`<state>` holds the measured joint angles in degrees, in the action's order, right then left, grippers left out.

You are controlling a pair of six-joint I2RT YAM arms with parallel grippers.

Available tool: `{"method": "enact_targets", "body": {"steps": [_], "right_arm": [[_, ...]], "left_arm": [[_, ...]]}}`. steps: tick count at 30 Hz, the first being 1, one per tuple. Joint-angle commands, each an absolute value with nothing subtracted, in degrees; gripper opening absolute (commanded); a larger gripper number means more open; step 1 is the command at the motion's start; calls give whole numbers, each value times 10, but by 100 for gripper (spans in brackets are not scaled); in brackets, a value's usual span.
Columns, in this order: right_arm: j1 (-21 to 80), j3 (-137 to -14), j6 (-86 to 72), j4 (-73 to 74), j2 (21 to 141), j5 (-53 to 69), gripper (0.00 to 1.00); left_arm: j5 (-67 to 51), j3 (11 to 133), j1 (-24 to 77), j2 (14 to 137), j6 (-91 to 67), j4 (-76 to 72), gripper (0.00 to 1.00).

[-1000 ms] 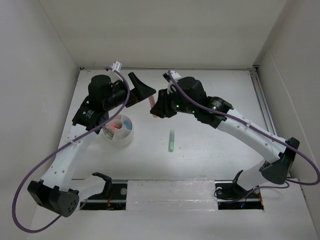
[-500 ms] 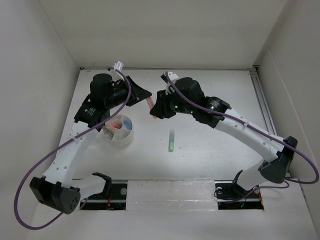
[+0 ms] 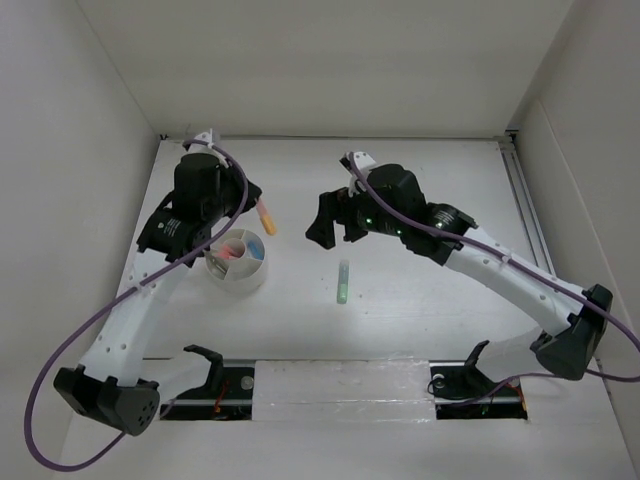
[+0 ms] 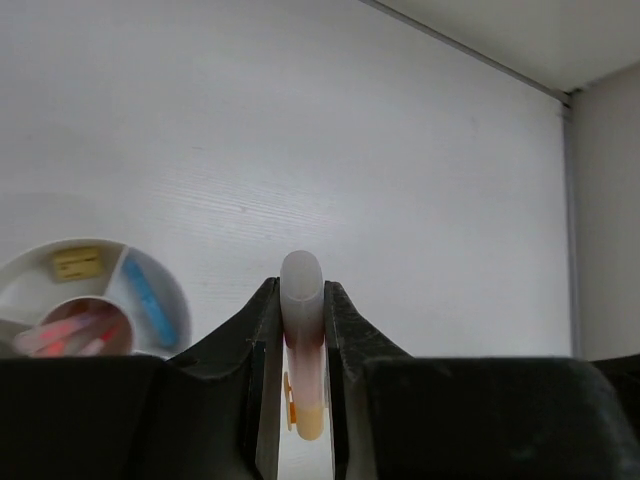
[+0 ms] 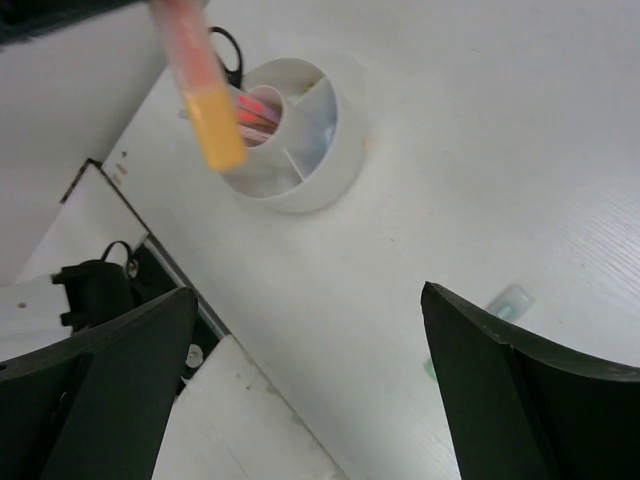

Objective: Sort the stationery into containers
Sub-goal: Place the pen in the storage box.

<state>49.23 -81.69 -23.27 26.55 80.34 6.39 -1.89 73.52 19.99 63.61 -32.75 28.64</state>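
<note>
Left gripper (image 4: 302, 298) clamps an orange marker (image 3: 266, 218) at one o'clock from the divided white tub (image 3: 240, 285), seemingly for dropping in; right gripper (image 5: 308, 293), spread empty, hangs at twelve o'clock from the green marker (image 3: 343, 282), probably its next pick.

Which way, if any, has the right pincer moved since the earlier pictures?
Yes: the right pincer moved rightward, away from the white tub, now in line with the green marker.

From where I sit this reads as a robotics lab test cell, not a home or office. Plain white wall panels (image 3: 330, 70) box in a white worktop (image 3: 450, 190). The left arm (image 3: 130, 310) and right arm (image 3: 500, 270) are bolted at its near edge. Purple cables (image 3: 45, 370) loop loose, and a metal rail (image 3: 522, 195) lines the right side.
</note>
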Motion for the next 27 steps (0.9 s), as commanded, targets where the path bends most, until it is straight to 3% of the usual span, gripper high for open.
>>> {"method": "enact_targets", "body": {"steps": [1, 9, 12, 19, 27], "right_arm": [[474, -790, -213, 258, 765, 40, 100], [424, -686, -195, 242, 744, 46, 100], [417, -672, -195, 222, 744, 67, 100], [417, -667, -184, 209, 744, 102, 100], [406, -656, -167, 145, 759, 150, 100]], "left_arm": [[136, 732, 201, 586, -291, 318, 0], [212, 653, 201, 526, -228, 307, 0], [142, 607, 209, 499, -179, 267, 0], [98, 513, 215, 403, -176, 188, 0], [-23, 490, 215, 383, -149, 156, 0]]}}
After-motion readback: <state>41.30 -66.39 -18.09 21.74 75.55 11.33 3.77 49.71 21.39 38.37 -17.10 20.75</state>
